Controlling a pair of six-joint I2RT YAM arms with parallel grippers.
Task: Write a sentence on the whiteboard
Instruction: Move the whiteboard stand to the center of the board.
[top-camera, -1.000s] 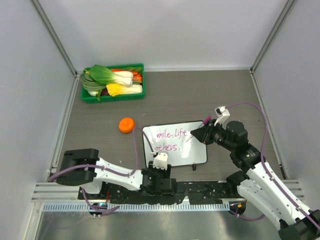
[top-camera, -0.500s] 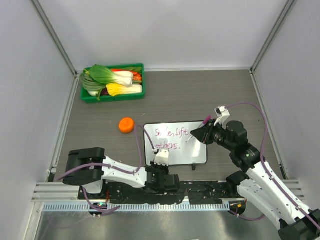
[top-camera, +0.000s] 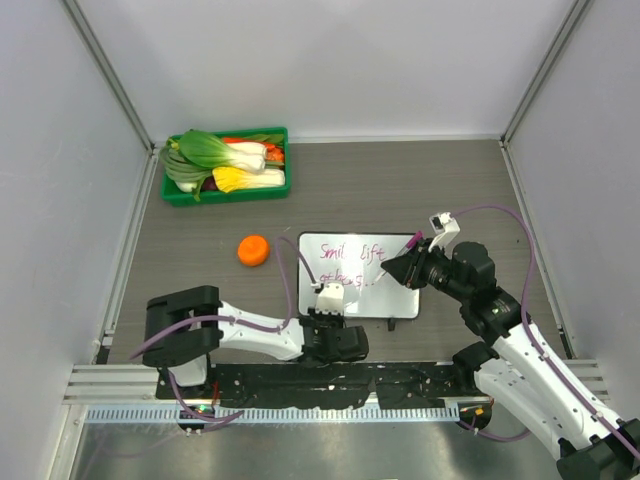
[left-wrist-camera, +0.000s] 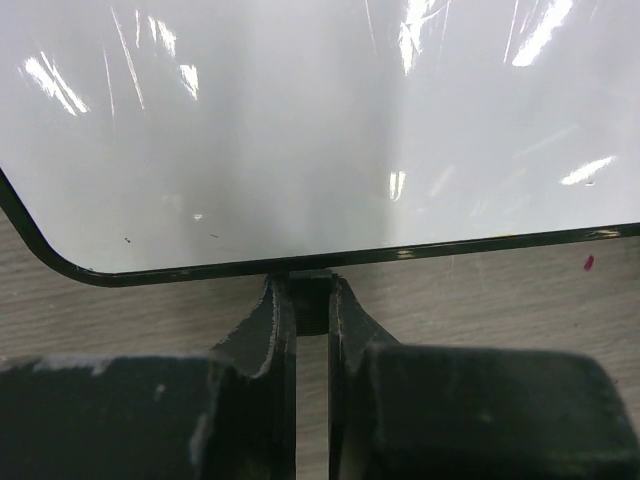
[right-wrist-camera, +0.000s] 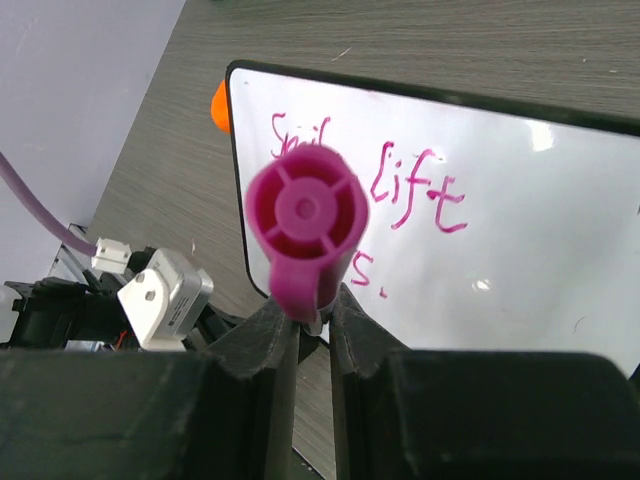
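The whiteboard (top-camera: 395, 300) is lying at the middle of the surface, with an orange (top-camera: 253, 250) just off its 10 o'clock corner. The left end effector (left-wrist-camera: 308, 290) is pinching together on the board's small black foot (left-wrist-camera: 312, 312) at the 6 o'clock edge, sliding the board away from me. The right end effector (right-wrist-camera: 310, 305) is clamping a magenta marker (right-wrist-camera: 305, 215) and reaching in from 3 o'clock over the pink sentence (right-wrist-camera: 415, 195). The tip is hidden, so I cannot tell whether it is touching. Writing seems to be finished on the second line. To do it well, the left grip should be sliding the board smoothly, while the right is keeping the marker still and clear of the board.
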